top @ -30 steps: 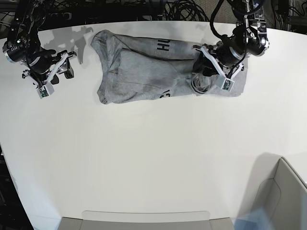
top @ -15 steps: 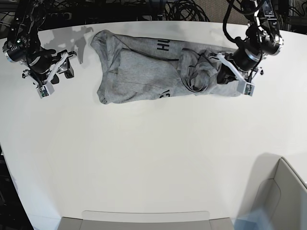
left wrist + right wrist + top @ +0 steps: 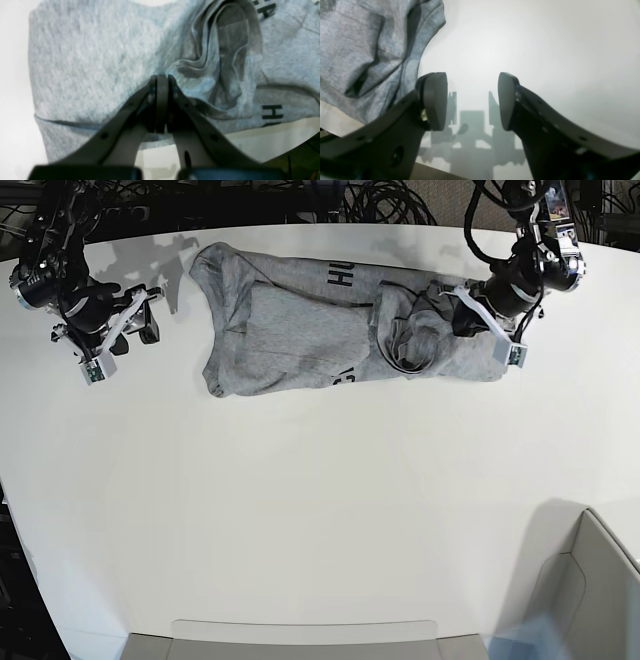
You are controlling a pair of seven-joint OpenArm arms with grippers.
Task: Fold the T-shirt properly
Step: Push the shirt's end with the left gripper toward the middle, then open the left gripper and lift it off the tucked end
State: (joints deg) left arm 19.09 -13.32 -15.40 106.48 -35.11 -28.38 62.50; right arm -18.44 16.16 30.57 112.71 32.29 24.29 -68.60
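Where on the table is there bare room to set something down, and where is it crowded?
The widest bare patch is the white table in front of the T-shirt, reaching to the near edge. A narrower patch lies between the shirt and the right tool. It is crowded at the shirt's bunched end, where the left tool sits, and near the grey bin.

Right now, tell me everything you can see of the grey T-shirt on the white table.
The heather-grey soft cotton T-shirt lies partly folded lengthwise along the white table's far edge, sides turned inward, with fragments of black block lettering showing. Its end near the left pincer is bunched into rumpled folds around the neck opening. That pincer is shut above this end; whether it pinches cloth cannot be told. The open right pincer stands off its other end, apart.
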